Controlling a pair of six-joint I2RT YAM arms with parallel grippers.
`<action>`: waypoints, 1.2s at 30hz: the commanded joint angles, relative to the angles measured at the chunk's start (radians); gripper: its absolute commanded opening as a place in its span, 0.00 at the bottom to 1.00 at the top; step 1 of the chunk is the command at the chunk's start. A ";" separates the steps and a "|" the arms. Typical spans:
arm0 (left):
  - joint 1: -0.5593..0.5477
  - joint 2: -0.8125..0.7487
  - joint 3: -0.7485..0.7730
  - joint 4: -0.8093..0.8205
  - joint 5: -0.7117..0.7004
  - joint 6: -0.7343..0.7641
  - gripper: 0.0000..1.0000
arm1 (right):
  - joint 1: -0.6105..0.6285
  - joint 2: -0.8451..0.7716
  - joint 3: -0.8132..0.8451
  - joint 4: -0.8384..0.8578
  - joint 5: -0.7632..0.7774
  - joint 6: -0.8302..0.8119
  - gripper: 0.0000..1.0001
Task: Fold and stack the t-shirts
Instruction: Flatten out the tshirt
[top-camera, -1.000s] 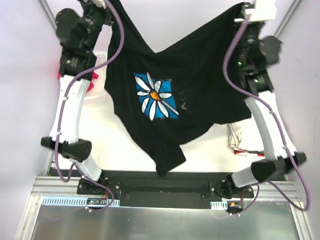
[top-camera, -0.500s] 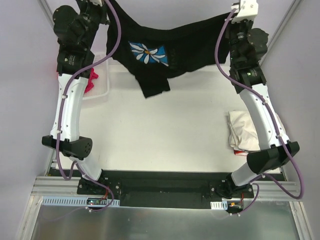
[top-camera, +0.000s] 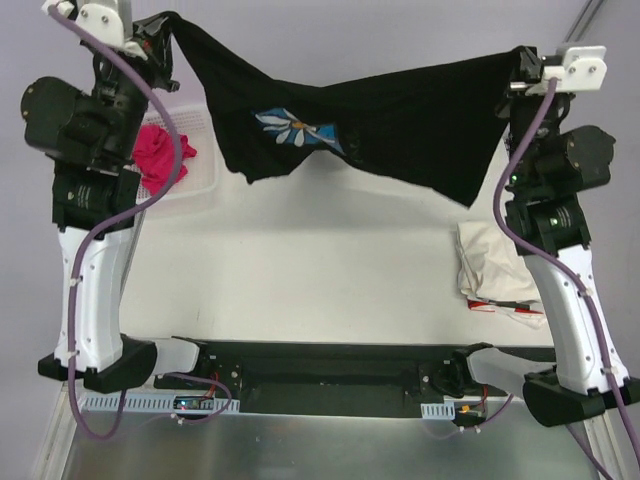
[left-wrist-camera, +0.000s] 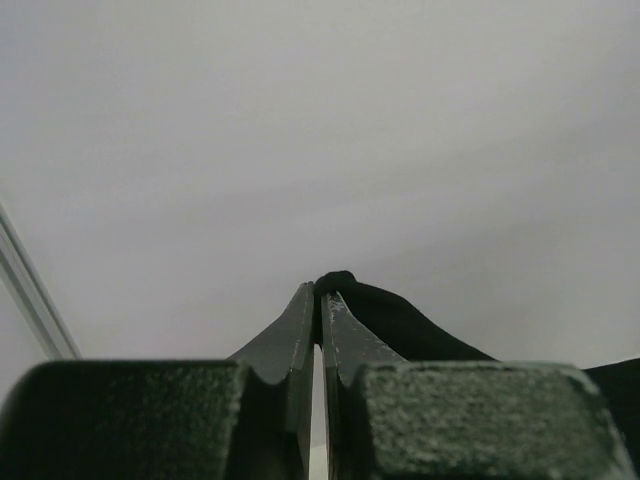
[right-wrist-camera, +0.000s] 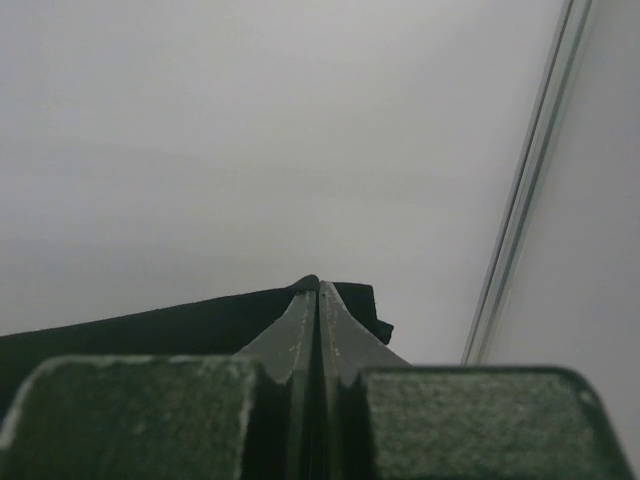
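A black t-shirt with a white daisy on a blue patch hangs stretched in the air across the back of the table. My left gripper is shut on its left corner, high at the far left. My right gripper is shut on its right corner, high at the far right. In the left wrist view black cloth pokes out past the pinched fingertips. The right wrist view shows the black hem clamped at the fingertips. A folded cream-white t-shirt lies on the table at the right. A bright pink t-shirt sits in the basket.
A white mesh basket stands at the back left beside my left arm. A metal frame post rises at the right. The black mounting rail runs along the near edge.
Both grippers have moved outward, spreading the black t-shirt from a sagging drape into a taut band farther back. Its hanging lower part has swung toward the back.
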 joint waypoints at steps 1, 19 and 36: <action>0.008 -0.129 -0.043 0.034 0.035 -0.020 0.00 | 0.003 -0.153 -0.056 0.015 -0.034 0.065 0.01; 0.008 -0.042 0.104 -0.002 0.034 -0.037 0.00 | 0.003 -0.079 -0.047 0.041 -0.024 0.070 0.01; 0.101 0.508 0.478 0.101 -0.005 -0.026 0.00 | -0.036 0.505 0.448 0.008 0.016 -0.027 0.01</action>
